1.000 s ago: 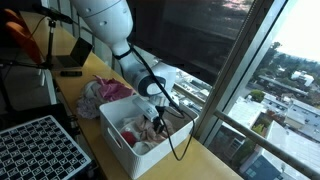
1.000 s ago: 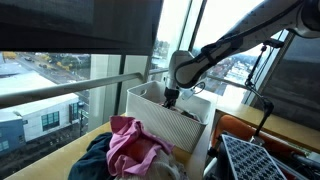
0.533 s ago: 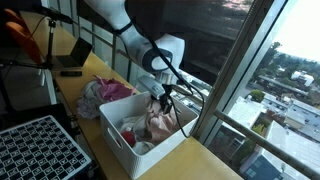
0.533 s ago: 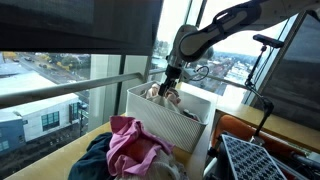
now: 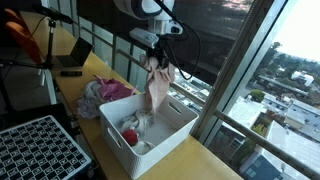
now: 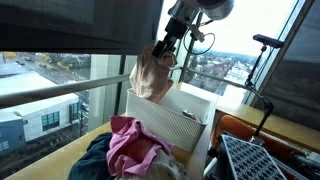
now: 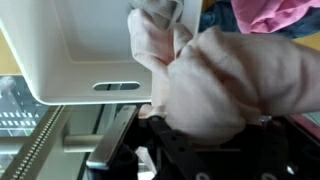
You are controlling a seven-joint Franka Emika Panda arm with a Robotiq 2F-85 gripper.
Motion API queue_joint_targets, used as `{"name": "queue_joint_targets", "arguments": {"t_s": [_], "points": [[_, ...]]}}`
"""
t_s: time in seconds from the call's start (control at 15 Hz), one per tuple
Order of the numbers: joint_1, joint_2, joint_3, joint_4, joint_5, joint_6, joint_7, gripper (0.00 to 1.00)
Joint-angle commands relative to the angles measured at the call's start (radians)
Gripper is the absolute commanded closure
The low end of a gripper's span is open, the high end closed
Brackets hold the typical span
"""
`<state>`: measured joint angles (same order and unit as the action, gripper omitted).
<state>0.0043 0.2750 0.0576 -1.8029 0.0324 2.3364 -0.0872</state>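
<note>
— One cloth (image 5: 157, 90) hung from the gripper (image 5: 160, 58) in an exterior view. How much open room was around it?
— Enough on the sides. It hung over the white bin (image 5: 118, 152), with its lower end close to the far rim. If it touched the rim, I could not tell. The window frame (image 5: 215, 100) stood near behind it. The pile of clothes (image 5: 104, 92) lay just beside the bin, apart from the cloth.
— And its direction?
— The long axis was almost vertical. The top was pinched and the bottom was loose.
— In an exterior view with the pile (image 6: 135, 145) in front?
— There the cloth (image 6: 152, 75) hung at the bin's (image 6: 182, 125) top edge, under the gripper (image 6: 165, 48), with open air on both sides.
— And the wrist view?
— The cloth (image 7: 220, 85) filled about a third of it: pale pink, soft, crumpled in thick folds. It hid part of the fingers, but they were closed tight on its top. Beyond it was the bin's wall (image 7: 80, 50) with a handle slot.
</note>
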Motion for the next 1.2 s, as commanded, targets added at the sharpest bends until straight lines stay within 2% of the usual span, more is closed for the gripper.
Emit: {"name": "queue_joint_targets", "arguments": {"t_s": [0.0, 0.27, 0.6, 0.87, 1.13], "points": [[0.072, -0.065, 0.036, -0.024, -0.013, -0.016, 0.049, 1.00], [0.163, -0.073, 0.085, -0.055, -0.041, -0.002, 0.097, 1.00], [0.231, -0.083, 0.129, -0.138, -0.056, 0.006, 0.124, 1.00], [0.245, -0.086, 0.142, -0.189, -0.052, 0.011, 0.122, 1.00], [0.224, -0.071, 0.132, -0.240, -0.040, 0.012, 0.109, 1.00]]}}
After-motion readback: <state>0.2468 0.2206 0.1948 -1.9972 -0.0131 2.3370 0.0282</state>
